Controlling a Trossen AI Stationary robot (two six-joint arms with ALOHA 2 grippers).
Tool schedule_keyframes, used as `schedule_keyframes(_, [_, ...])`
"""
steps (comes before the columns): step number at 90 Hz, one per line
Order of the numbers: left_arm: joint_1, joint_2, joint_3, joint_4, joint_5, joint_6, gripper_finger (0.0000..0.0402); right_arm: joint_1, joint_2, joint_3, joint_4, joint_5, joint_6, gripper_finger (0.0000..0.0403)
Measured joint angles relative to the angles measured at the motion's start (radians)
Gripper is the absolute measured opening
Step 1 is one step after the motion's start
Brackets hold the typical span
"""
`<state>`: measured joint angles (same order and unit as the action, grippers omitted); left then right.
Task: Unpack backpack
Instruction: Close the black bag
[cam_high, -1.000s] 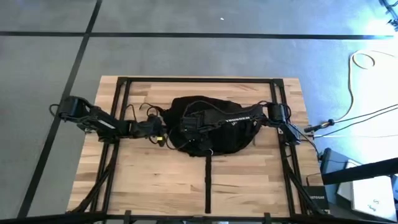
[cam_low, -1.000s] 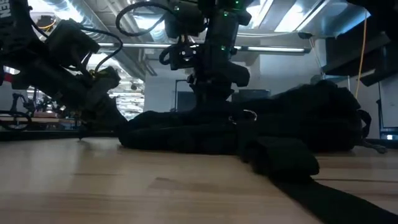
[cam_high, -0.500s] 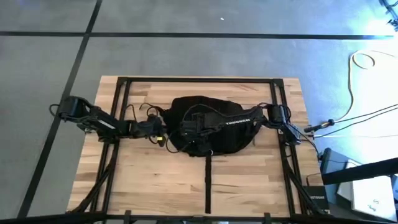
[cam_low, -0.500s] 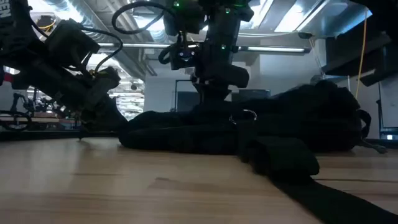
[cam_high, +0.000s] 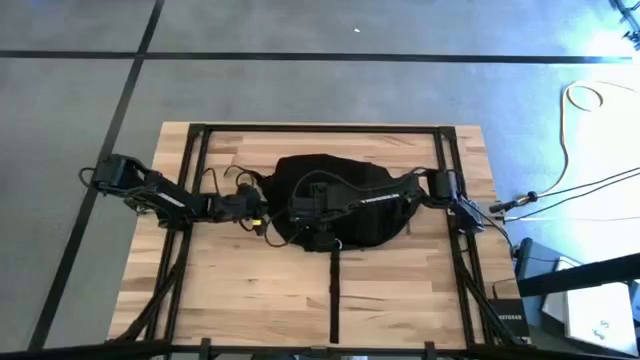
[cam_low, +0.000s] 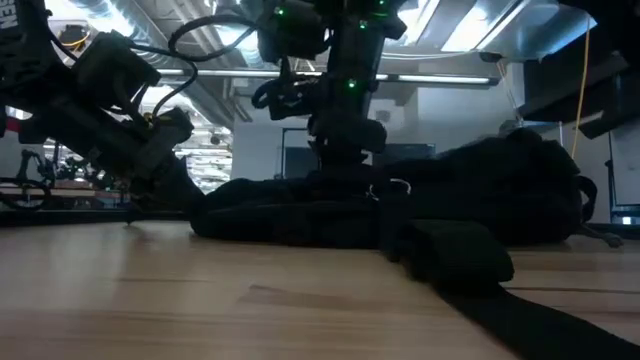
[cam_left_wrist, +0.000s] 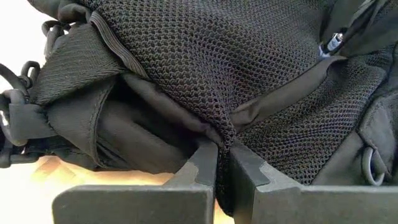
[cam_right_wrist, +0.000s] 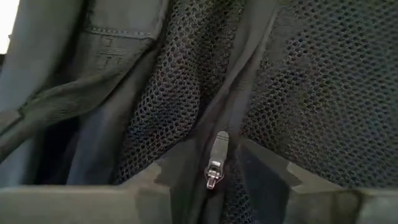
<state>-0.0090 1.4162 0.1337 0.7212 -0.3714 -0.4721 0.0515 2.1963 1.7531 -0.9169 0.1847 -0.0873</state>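
The black backpack (cam_high: 345, 195) lies flat on the middle of the wooden table, with one long strap (cam_high: 333, 290) running toward the near edge. My left gripper (cam_high: 264, 217) is at the backpack's left edge, shut on its mesh fabric (cam_left_wrist: 205, 74). My right gripper (cam_high: 312, 212) reaches across the backpack from the right and points down over its left half. It is open. The two fingers stand on either side of a metal zipper pull (cam_right_wrist: 216, 163), which lies along a seam between mesh panels. My left gripper pinches a raised fold of the black mesh (cam_left_wrist: 225, 138) between its two shut fingers, at the backpack's left edge. The fingers slant steeply down from the table's left. The backpack rests on the table. Whether my right gripper's fingers (cam_right_wrist: 264, 163) touch the fabric beside the zipper pull, I cannot tell.
The black frame rails (cam_high: 190, 170) of the arm mounts run along the table's left, right and far sides. Bare wood (cam_high: 240, 290) lies between the backpack and the near edge. Cables (cam_high: 580, 190) lie on the floor to the right.
My right gripper has moved a little toward the table's left edge over the backpack, still pointing down. My left gripper and the backpack have stayed put.
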Motion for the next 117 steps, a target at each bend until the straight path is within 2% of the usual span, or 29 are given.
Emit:
schedule_keyframes(10, [0.000, 0.000, 0.000, 0.000, 0.000, 0.001, 0.0000, 0.005, 0.001, 0.000, -0.001, 0.030, 0.022, 0.0102])
schedule_keyframes(30, [0.000, 0.000, 0.000, 0.000, 0.000, 0.001, 0.0000, -0.005, 0.001, 0.000, 0.000, -0.001, 0.050, 0.0023])
schedule_keyframes(38, [0.000, 0.000, 0.000, 0.000, 0.000, 0.001, 0.0000, -0.007, 0.001, 0.000, 0.002, -0.009, 0.058, 0.0005])
schedule_keyframes(63, [0.000, 0.000, 0.000, 0.000, 0.000, 0.001, 0.0000, -0.006, 0.001, 0.000, -0.004, 0.003, 0.040, 0.0039])
schedule_keyframes(80, [0.000, 0.000, 0.002, 0.009, 0.005, 0.002, 0.0000, -0.006, 0.001, 0.003, -0.064, 0.008, 0.036, 0.0005])
schedule_keyframes(117, [0.000, 0.000, 0.002, 0.005, 0.005, 0.003, 0.0000, -0.006, 0.001, 0.002, -0.078, 0.008, 0.053, 0.0000])
